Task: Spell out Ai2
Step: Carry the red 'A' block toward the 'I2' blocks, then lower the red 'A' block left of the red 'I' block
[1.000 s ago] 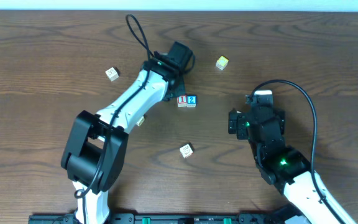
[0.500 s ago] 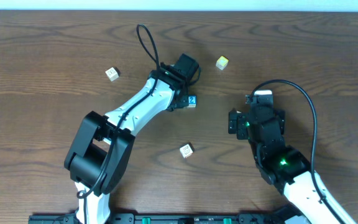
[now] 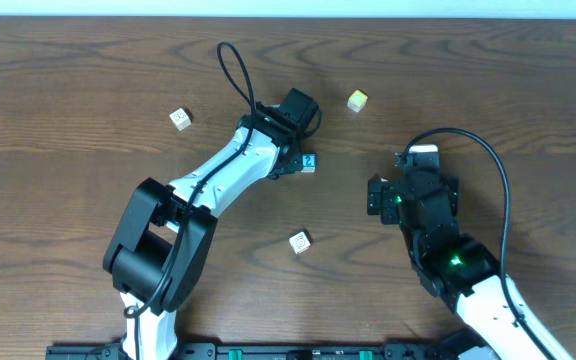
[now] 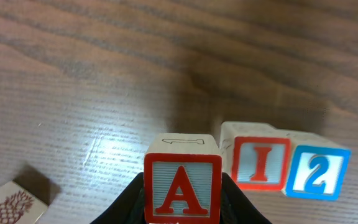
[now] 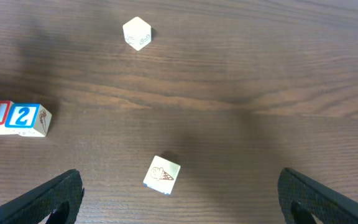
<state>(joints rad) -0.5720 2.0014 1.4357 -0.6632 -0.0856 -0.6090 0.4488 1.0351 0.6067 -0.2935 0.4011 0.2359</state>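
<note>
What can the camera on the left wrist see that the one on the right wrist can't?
Only left wrist: the red A cube clamped by the left gripper, plus a pineapple cube. Only right wrist: an ice-cream cube, a pale cube, and the right gripper with jaws wide open. Both: the I cube and 2 cube, touching side by side.

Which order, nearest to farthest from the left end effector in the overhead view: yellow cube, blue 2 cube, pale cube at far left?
1. blue 2 cube: right beside the left end effector, on its right.
2. yellow cube: farther back and to the right.
3. pale cube: far off to the left.
</note>
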